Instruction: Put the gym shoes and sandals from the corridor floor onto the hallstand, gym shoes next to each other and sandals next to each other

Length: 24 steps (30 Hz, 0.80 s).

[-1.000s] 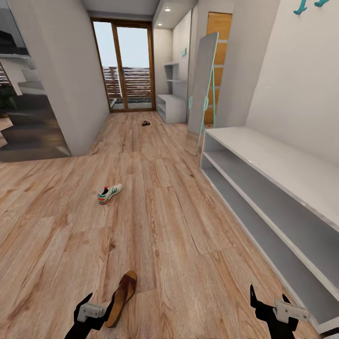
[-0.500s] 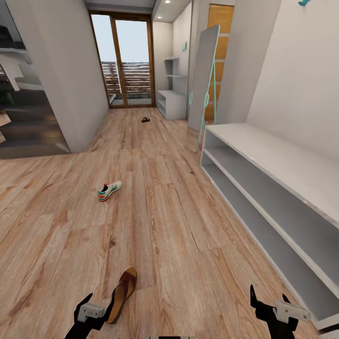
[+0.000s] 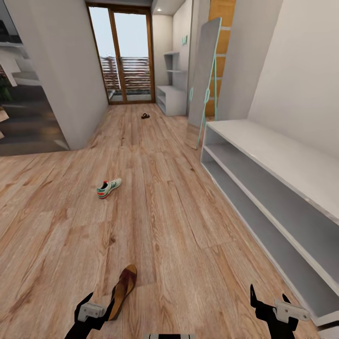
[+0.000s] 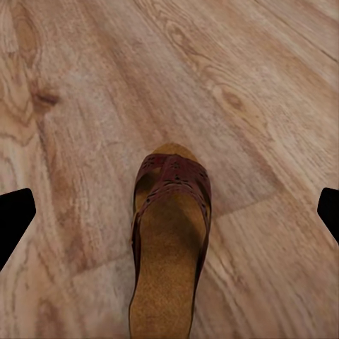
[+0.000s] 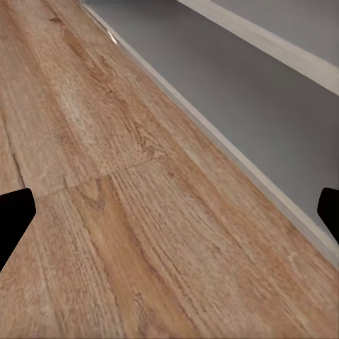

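A dark brown sandal (image 3: pixel 123 291) lies on the corridor floor (image 3: pixel 169 226) just ahead of my left gripper (image 3: pixel 98 303), which is open and hovers over its heel end. In the left wrist view the sandal (image 4: pixel 169 240) lies between the spread fingers of the left gripper (image 4: pixel 169 212), untouched. A white gym shoe (image 3: pixel 108 188) with green stripes lies farther ahead on the left. A second sandal (image 3: pixel 145 116) lies far down the corridor. The hallstand (image 3: pixel 263 160) stands along the right wall, its tiers empty. My right gripper (image 3: pixel 268 295) is open above the floor beside the hallstand's lowest tier (image 5: pixel 268 92).
A tall mirror on a teal frame (image 3: pixel 205 80) leans on the wall past the hallstand. A smaller white shelf unit (image 3: pixel 172 101) stands near the glass door (image 3: pixel 125 56). A grey wall corner (image 3: pixel 70 94) juts in at the left.
The whole view has shifted a little, so the camera has moved. The shoes lie where they were, and both grippers keep the same open pose.
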### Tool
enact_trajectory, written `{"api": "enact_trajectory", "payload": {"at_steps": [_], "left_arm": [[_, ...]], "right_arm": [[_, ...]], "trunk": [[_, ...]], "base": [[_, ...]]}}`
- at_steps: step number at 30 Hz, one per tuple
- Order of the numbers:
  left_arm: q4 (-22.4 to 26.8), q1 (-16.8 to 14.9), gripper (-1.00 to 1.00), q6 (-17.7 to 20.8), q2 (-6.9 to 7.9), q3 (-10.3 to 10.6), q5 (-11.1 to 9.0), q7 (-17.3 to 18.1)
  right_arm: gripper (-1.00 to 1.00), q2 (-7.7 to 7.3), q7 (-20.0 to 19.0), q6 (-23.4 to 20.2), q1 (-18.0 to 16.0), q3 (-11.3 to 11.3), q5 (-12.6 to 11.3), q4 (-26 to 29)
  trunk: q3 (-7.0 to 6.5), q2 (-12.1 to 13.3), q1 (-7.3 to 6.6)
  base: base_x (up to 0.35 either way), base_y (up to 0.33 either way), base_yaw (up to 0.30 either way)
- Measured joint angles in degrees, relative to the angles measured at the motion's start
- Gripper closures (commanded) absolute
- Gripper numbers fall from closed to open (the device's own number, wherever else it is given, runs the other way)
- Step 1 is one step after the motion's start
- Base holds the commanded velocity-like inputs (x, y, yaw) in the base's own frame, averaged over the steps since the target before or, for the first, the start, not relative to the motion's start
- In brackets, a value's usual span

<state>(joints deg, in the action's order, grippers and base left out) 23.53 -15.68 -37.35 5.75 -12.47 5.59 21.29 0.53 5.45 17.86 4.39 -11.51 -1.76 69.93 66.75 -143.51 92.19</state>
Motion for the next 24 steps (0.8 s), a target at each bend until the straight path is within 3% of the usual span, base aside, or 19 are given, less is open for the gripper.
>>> {"api": "enact_trajectory", "payload": {"at_steps": [24], "left_arm": [[0.40,-5.10,-1.00,0.20,-0.45,0.60,0.10,0.61]], "right_arm": [[-1.00,0.00,-0.08,0.07,0.25,0.02,0.00,0.44]], "trunk": [[0.48,0.00,0.00]], "base": [[0.000,0.000,0.000]]}}
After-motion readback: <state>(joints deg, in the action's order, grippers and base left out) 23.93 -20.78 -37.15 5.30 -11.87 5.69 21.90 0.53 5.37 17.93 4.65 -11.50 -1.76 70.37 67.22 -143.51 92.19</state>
